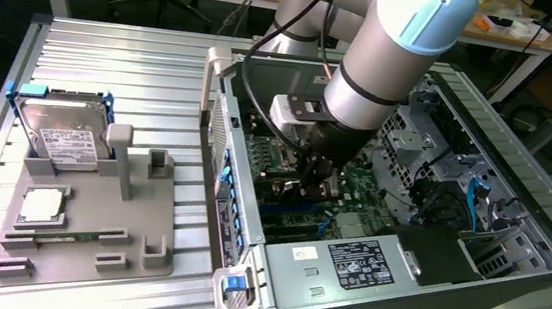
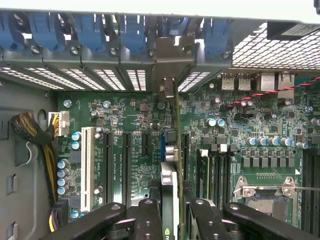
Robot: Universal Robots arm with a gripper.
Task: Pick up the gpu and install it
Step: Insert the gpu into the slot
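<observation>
Right now I see one end effector [image 2: 172, 212] clamped on one gpu [image 2: 170, 185], held edge-on inside the one open case [image 1: 519, 232], above the motherboard [image 2: 125, 145]. On the desk [image 1: 109, 55], one grey tray [image 1: 131, 224] holds one hard drive [image 1: 67, 141].

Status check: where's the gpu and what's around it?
Gripper shut on gpu, held edge-on inside the case. Card over the motherboard slots, bracket toward the rear openings. Nothing seen blocking.

Fingers [image 2: 150, 220] are clamped on the gpu [image 2: 169, 185], held edge-on right over the motherboard [image 2: 125, 120] slots. Its silver bracket [image 2: 172, 55] sits up by the blue clips [image 2: 90, 27]. Empty CPU socket [image 2: 262, 192] off to one side.
</observation>
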